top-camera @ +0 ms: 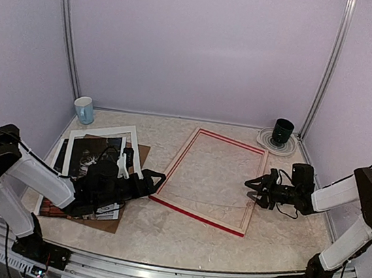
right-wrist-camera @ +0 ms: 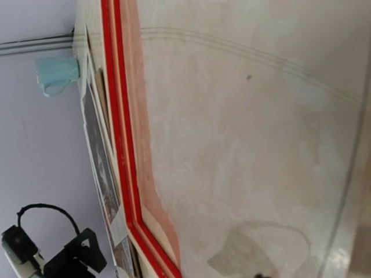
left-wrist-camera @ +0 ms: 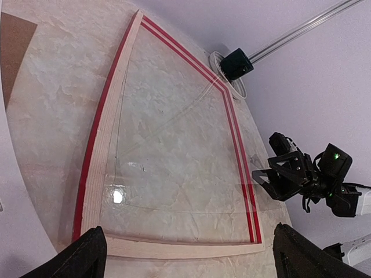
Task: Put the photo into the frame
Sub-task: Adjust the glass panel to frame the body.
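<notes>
The frame (top-camera: 177, 164) lies flat mid-table, pale wood back up with red edges, and a clear pane rests across it. The photo (top-camera: 87, 160) lies at the left under a white mat (top-camera: 102, 131), partly hidden by my left arm. My left gripper (top-camera: 156, 180) hovers wide open at the frame's near left corner; its fingertips (left-wrist-camera: 87, 255) straddle the near rail (left-wrist-camera: 174, 249) with nothing between them. My right gripper (top-camera: 255, 188) stands open at the frame's right rail (left-wrist-camera: 246, 174), jaws apart beside the pane's edge. The right wrist view shows the left rail (right-wrist-camera: 120, 145) and photo (right-wrist-camera: 99, 162).
A pale blue cup (top-camera: 84, 109) stands at the back left corner. A dark green cup (top-camera: 282, 132) sits on a round plate at the back right. A brown backing board (top-camera: 110, 221) lies under the photo and mat. Enclosure walls close in three sides.
</notes>
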Motion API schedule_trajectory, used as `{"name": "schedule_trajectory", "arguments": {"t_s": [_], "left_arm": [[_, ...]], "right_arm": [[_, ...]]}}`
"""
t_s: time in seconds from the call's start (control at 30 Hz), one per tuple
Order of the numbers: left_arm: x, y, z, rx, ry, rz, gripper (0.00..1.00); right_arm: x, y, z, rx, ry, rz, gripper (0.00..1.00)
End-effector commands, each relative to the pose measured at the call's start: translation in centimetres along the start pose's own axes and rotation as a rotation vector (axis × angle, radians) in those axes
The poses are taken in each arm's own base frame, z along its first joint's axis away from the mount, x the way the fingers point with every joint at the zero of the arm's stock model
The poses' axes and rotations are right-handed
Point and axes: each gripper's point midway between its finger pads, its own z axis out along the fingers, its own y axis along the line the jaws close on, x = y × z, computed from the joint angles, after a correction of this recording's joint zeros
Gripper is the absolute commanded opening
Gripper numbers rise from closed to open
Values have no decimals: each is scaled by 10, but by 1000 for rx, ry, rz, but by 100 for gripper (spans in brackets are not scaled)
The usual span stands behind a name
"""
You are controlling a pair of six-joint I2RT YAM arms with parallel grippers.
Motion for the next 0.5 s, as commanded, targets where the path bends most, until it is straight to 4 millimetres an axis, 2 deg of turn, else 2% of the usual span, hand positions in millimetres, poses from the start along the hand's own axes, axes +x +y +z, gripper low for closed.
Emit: {"name": "schedule_trajectory", "arguments": {"t_s": [0.0,0.47], "left_arm": [[2,-1,-3,12,-7,-8,99],[4,-1,-4,15,-6,-9,99]], "right_arm": [[-14,-4,0,8,-44,-19,51],[-43,-7,10,-53,-88,15,52]]}}
